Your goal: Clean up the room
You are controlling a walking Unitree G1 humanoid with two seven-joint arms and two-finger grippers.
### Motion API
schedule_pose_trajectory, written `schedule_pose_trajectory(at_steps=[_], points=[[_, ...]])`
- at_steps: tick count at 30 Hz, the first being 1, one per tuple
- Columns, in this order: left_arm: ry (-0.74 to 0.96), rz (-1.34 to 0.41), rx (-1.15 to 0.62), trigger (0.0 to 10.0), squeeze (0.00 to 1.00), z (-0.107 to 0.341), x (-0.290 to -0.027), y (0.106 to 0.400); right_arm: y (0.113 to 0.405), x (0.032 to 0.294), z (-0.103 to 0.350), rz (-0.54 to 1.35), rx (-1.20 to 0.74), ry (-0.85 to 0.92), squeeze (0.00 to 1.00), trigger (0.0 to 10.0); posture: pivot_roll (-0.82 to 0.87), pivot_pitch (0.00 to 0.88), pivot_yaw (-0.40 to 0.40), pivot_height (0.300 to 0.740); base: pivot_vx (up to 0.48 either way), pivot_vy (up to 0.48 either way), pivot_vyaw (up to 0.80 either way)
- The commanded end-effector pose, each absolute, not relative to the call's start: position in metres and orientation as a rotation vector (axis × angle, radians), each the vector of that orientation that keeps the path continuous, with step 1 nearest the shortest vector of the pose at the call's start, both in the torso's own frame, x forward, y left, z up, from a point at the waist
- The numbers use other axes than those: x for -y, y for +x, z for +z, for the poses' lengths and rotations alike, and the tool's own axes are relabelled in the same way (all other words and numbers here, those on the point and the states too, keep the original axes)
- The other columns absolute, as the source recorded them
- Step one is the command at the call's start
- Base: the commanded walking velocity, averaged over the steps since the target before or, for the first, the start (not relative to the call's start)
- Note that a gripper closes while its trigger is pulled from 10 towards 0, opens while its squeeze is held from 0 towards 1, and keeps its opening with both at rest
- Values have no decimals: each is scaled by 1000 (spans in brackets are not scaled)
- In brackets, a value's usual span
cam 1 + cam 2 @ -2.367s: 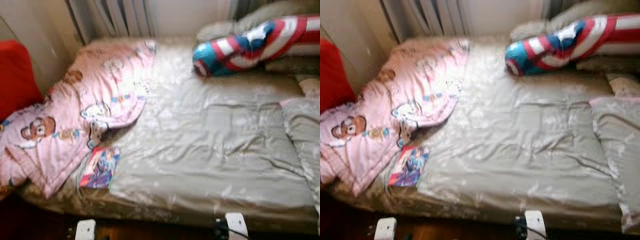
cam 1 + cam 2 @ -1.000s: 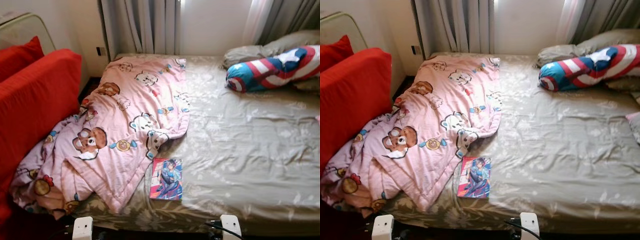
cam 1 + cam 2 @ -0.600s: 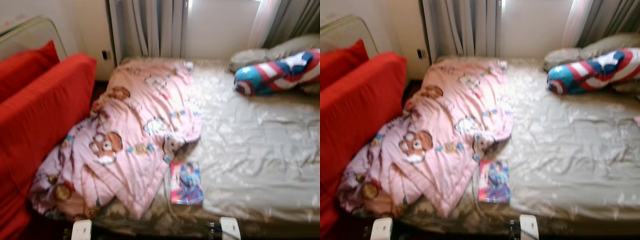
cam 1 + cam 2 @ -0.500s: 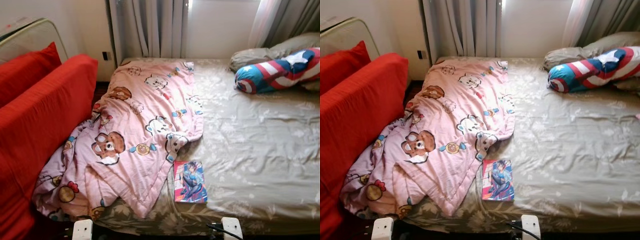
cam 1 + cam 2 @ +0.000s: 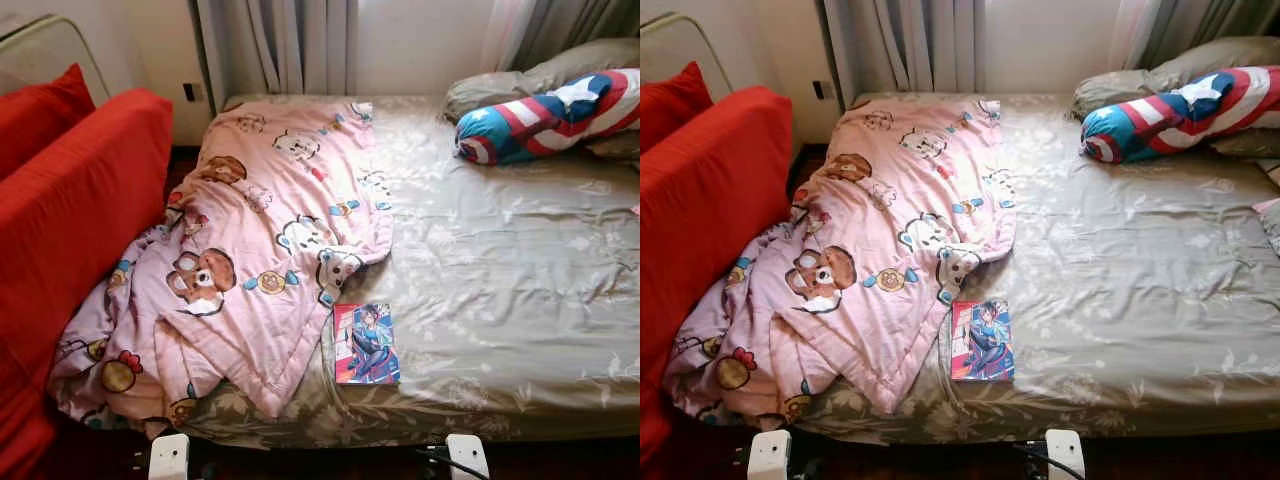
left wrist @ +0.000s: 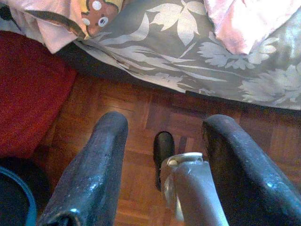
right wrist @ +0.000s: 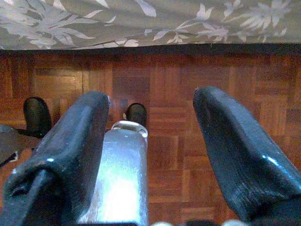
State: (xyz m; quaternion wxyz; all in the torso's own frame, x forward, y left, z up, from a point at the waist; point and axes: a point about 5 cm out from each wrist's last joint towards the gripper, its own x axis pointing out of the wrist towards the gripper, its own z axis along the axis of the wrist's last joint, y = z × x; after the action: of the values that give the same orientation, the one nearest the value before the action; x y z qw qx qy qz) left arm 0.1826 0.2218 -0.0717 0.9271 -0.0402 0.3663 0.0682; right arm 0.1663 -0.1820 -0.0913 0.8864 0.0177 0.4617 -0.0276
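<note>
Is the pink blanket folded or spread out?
Neither neatly: the blanket lies rumpled over the bed's left side, one end hanging off its near corner.

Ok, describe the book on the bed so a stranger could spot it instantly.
Start at the bed with its grey-green floral sheet. Near its front edge, just beside the pink cartoon-bear blanket, lies the book. It is the one flat, glossy item there, its cover showing a blue-clad illustrated figure.

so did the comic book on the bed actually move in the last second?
No. The colourful comic book lies just off the pink cartoon blanket's lower corner near the bed's front edge, same as before. The whole picture shifted, so the camera moved.
</note>
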Motion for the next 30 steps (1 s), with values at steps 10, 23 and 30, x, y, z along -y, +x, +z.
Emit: schedule_pose_trajectory(at_steps=[10,23,30], points=[[-91,152,-794,10000,0,-76,-226,173,166,188,-91,-101,-952,54,0,10000,-1,171,0,740,0,0,266],[-95,150,-791,10000,0,-76,-225,173,165,182,-91,-81,-947,54,0,10000,0,164,-8,740,0,0,472],[-100,149,-789,10000,0,-77,-222,173,166,185,-91,-61,-945,27,0,10000,-6,161,-23,740,0,0,0]])
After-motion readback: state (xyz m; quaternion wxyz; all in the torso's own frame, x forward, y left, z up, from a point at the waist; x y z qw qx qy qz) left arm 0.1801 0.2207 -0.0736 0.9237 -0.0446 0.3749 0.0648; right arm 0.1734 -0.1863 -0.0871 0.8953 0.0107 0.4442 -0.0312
